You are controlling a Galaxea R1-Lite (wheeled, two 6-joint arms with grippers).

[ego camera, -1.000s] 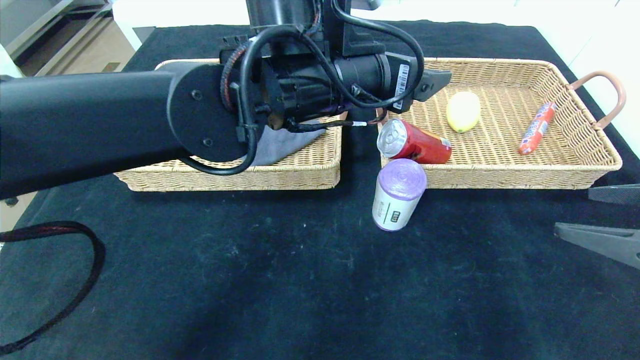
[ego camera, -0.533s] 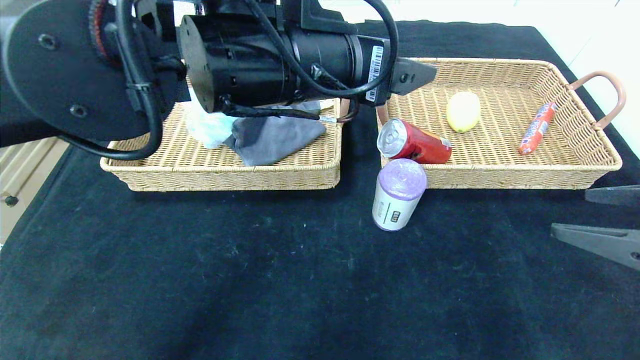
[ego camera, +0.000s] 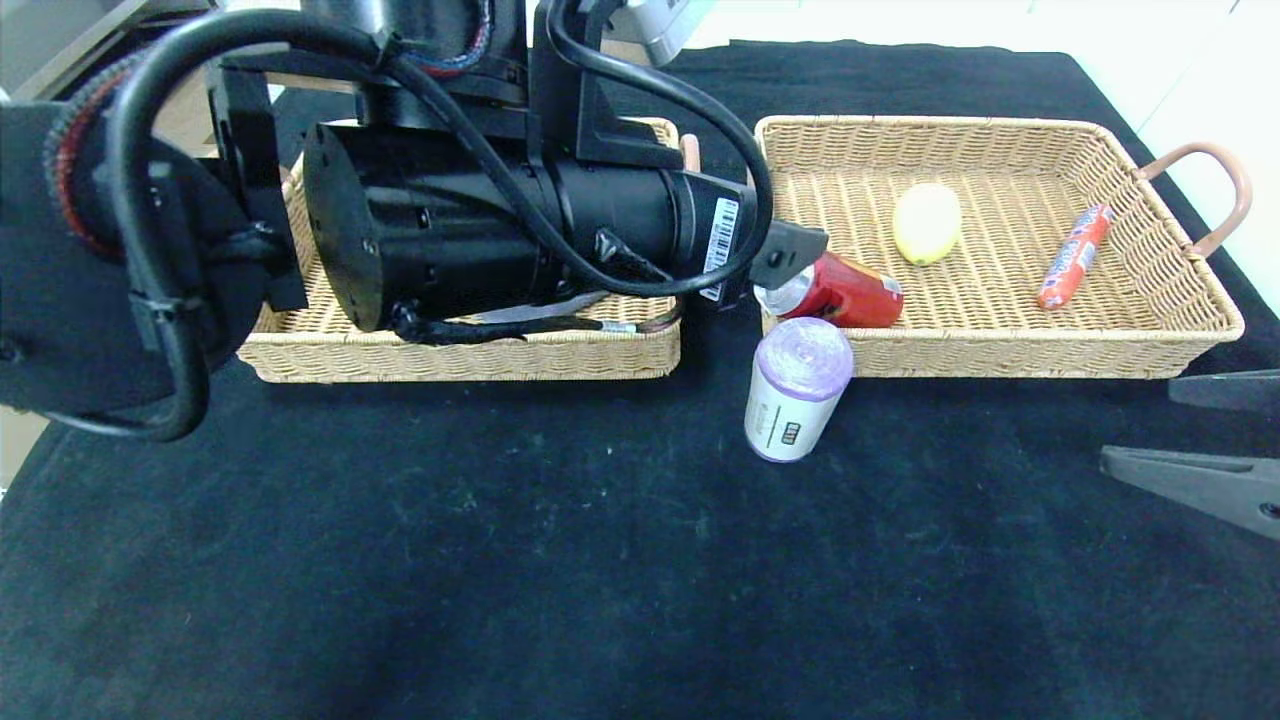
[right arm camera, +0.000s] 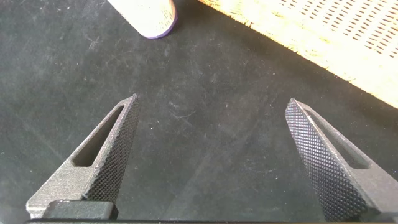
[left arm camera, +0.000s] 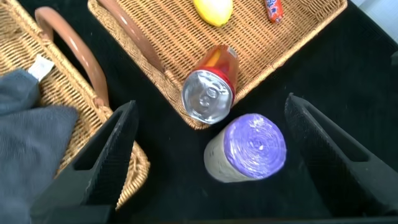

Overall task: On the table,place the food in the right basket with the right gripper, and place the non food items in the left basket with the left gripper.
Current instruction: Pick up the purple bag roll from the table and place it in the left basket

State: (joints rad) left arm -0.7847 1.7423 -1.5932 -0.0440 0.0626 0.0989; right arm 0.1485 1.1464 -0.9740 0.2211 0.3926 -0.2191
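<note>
1. Near the middle of the counter (ego camera: pixel 600 560), toward its far edge, the left pincer (left arm camera: pixel 211 155) hangs with its fingers spread wide apart and nothing between them; its arm crosses in front of the left basket (ego camera: pixel 460 350).
2. Below that pincer, the purple roll (ego camera: pixel 797 388) lies on the black cloth, just in front of the near wall of the right basket (ego camera: pixel 1000 355) by that basket's near-left corner. In the left wrist view the roll (left arm camera: pixel 247 147) sits between the two fingers but lower, with no contact.
3. Just beyond the roll, the red can (ego camera: pixel 835 290) lies on its side in the near-left corner of the right basket, its silver top (left arm camera: pixel 207 102) facing the left pincer.
4. Farther in the same basket rest a yellow lemon (ego camera: pixel 927 222) and, toward the right edge, a red sausage stick (ego camera: pixel 1074 255), well apart from each other.
5. A grey cloth (left arm camera: pixel 28 134) lies in the left basket, seen in the left wrist view beside that basket's brown handle (left arm camera: pixel 71 50).
6. By the right edge of the counter, the right pincer (right arm camera: pixel 211 155) sits over bare cloth, fingers apart and empty.
</note>
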